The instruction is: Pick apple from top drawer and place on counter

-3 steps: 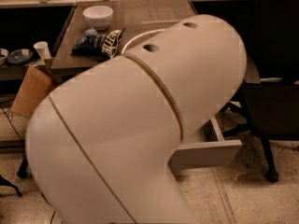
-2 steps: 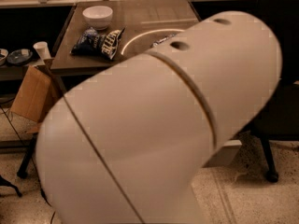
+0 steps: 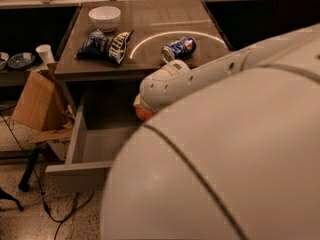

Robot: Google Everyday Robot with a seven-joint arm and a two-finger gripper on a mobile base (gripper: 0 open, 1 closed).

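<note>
1 apple (image 3: 144, 114) in 1 open top drawer (image 3: 75, 141); gripper (image 3: 142, 104) at it, can't tell grip.

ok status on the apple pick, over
Gripper down in the open top drawer, at the apple. Apple not yet on counter. Arm hides the drawer's right side.

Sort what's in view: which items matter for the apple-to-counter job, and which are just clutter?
Job:
apple, in the open top drawer
counter
gripper, down in the drawer at the apple

Clutter:
white bowl, chip bag and soda can lying on its side, all on the counter
paper cup and cardboard box, beside the counter
</note>
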